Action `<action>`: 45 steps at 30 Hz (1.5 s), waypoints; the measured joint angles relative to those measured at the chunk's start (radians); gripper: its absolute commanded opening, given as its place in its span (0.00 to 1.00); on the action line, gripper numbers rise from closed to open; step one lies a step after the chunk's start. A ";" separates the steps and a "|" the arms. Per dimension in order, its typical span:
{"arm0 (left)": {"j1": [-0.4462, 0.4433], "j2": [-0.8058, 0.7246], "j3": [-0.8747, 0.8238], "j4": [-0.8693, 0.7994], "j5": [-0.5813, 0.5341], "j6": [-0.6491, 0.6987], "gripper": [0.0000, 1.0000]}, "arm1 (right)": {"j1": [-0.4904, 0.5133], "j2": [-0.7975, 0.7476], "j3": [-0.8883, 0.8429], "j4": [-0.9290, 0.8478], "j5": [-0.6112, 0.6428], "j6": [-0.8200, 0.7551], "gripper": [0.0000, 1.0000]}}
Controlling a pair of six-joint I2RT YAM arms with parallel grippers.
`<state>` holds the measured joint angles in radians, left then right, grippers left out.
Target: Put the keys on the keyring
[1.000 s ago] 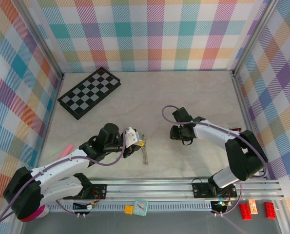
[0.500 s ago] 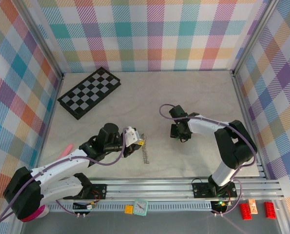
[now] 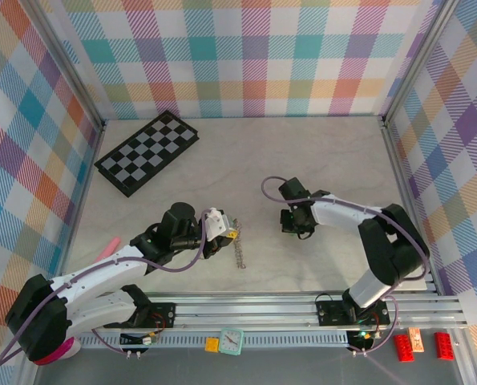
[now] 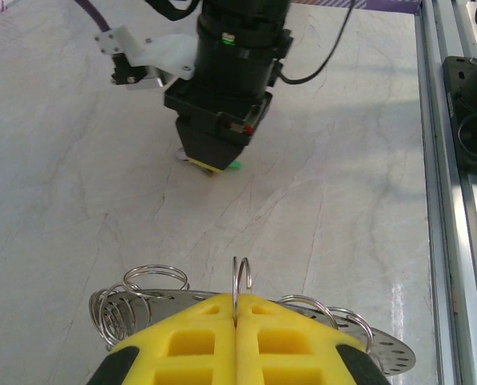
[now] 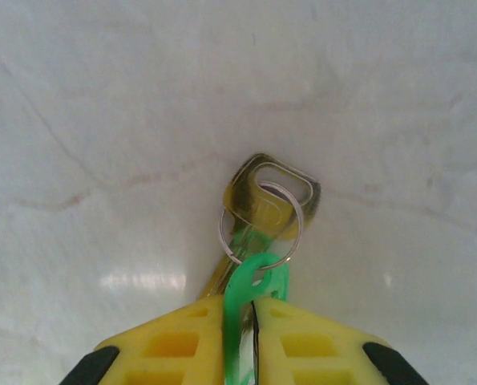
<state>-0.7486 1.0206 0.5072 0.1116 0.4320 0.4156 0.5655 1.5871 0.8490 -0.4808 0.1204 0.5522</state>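
The keyring (image 4: 242, 277), a flat perforated metal strip carrying several wire loops, sticks up from my left gripper (image 4: 236, 303), which is shut on one thin loop. From above, the keyring (image 3: 239, 253) hangs as a chain-like strip below the left gripper (image 3: 231, 233). On the table lies a metal key (image 5: 267, 200) with a small split ring and a mint-green tag (image 5: 246, 282). My right gripper (image 5: 254, 309) is part open around that green tag and points straight down at the table (image 3: 296, 228). The left wrist view shows the right gripper (image 4: 212, 164) with the green tag (image 4: 234, 166) at its tip.
A folded chessboard (image 3: 147, 151) lies at the back left. A pink object (image 3: 107, 248) sits by the left wall. A metal rail (image 3: 302, 309) runs along the near edge, with a small clock (image 3: 231, 342) and red bricks (image 3: 422, 345) beyond it.
The right gripper has partly closed its fingers around the green tag of the key and shifted slightly over the table. The left arm and keyring have stayed put.
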 measured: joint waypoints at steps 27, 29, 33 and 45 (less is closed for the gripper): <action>0.000 0.008 0.000 0.000 0.000 -0.008 0.00 | -0.003 0.010 0.018 -0.058 0.068 0.065 0.37; 0.000 0.008 0.000 0.000 0.000 -0.008 0.00 | -0.003 0.021 0.021 -0.052 0.069 0.068 0.35; 0.000 0.008 0.000 0.000 0.000 -0.008 0.00 | -0.003 0.037 0.034 -0.048 0.081 0.069 0.28; 0.000 0.008 0.000 0.002 0.000 -0.009 0.00 | -0.003 0.023 0.056 -0.051 0.107 0.037 0.11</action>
<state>-0.7486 1.0286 0.5076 0.1131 0.4320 0.4068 0.5621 1.6100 0.9054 -0.5316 0.2272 0.5888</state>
